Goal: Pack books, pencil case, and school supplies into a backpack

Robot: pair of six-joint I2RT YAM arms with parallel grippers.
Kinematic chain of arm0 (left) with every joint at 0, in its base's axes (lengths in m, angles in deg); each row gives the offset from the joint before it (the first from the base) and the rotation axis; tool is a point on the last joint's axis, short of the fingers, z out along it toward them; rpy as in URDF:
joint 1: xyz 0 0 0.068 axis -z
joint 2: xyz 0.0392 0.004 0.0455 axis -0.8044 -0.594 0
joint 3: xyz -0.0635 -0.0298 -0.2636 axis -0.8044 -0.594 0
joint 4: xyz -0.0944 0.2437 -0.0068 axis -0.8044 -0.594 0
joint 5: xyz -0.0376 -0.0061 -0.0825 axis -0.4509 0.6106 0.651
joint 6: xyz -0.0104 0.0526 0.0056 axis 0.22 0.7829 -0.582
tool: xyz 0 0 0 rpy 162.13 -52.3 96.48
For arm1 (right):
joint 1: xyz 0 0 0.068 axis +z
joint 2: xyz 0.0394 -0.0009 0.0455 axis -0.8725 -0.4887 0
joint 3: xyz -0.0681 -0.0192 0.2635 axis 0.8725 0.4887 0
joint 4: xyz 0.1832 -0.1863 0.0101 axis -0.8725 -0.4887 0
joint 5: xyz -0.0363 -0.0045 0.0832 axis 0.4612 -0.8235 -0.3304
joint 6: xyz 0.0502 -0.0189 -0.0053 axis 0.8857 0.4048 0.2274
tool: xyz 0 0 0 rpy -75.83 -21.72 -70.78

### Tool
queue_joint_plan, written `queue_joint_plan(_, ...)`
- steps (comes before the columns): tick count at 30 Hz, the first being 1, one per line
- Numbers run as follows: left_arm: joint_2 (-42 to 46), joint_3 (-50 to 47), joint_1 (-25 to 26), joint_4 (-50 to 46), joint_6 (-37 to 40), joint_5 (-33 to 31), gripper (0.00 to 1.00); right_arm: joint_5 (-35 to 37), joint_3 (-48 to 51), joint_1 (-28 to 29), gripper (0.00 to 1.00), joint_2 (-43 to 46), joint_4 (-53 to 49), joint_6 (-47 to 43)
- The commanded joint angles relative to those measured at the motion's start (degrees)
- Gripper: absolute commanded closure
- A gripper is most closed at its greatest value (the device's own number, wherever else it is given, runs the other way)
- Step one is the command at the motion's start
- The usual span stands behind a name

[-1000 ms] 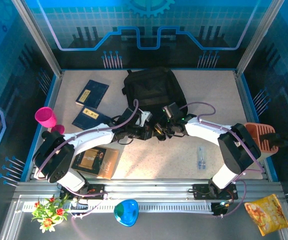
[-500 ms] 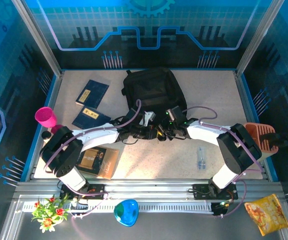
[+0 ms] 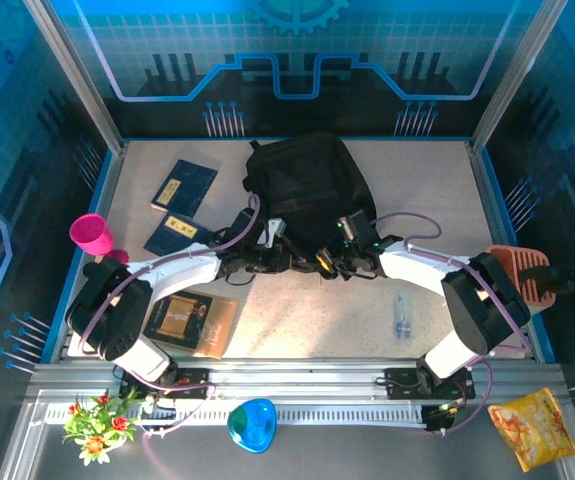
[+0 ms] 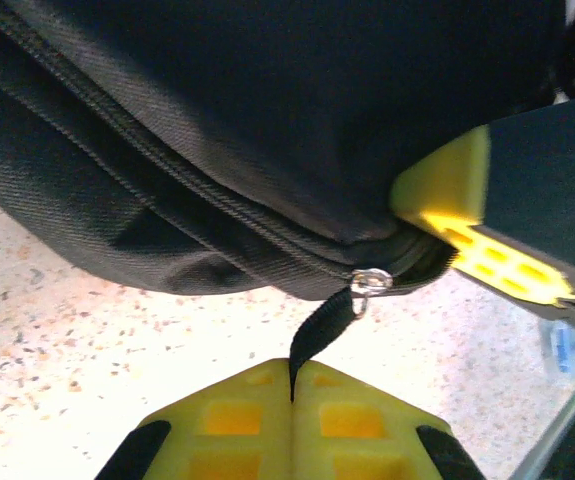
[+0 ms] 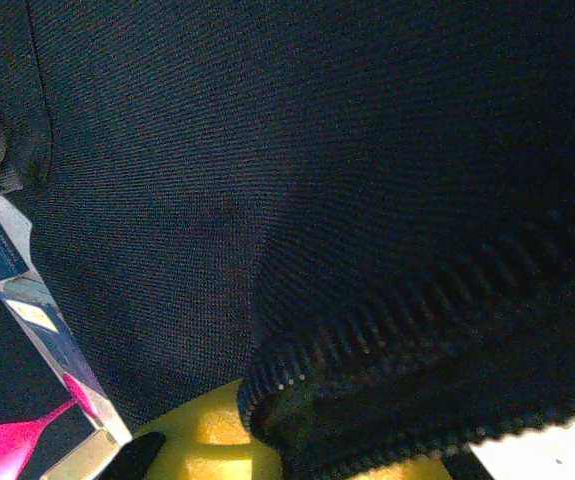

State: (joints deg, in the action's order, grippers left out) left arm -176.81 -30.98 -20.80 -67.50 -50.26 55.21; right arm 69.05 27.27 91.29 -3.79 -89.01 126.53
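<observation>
The black backpack (image 3: 307,188) lies at the table's back centre. In the left wrist view my left gripper (image 4: 292,385) is shut on the black zipper pull strap (image 4: 325,325), which hangs from a metal ring (image 4: 370,282) on the backpack's zip. From above, my left gripper (image 3: 287,262) sits at the bag's near edge. My right gripper (image 3: 327,265) faces it, shut on the backpack's zip edge (image 5: 387,350). Two navy books (image 3: 184,186) (image 3: 176,233) lie left of the bag. The black-and-tan book (image 3: 191,320) lies near the left arm's base.
A pink cup (image 3: 91,233) stands at the left edge. A small clear item (image 3: 403,316) lies on the table right of centre, and an orange object (image 3: 520,273) sits at the right edge. The table's right half has free room.
My left gripper has shifted left along the backpack's near edge, with the zipper pull held. The right gripper has drifted slightly right, still gripping the bag.
</observation>
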Motion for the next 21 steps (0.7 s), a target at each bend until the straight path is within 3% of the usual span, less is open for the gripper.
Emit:
queue_joint_plan(1,-1.74,1.69,-1.48,-4.97,2.51,-4.14,1.00,4.24,-0.01,-0.99,0.93,1.46,-5.61,-1.47)
queue_joint_plan(9,-3.89,3.17,-3.76,-6.73,3.06,-8.15,1.00,5.96,-0.51,-1.16,0.94,2.80,-7.41,-2.47)
queue_joint_plan(16,-2.36,3.54,-4.68,-7.18,4.72,-6.89,1.00,6.72,-1.06,-1.45,0.94,3.53,-8.17,-3.88)
queue_joint_plan(21,-0.94,3.38,-3.44,-2.50,4.79,5.28,1.00,5.35,-2.42,-2.09,0.92,2.61,-7.76,-8.24)
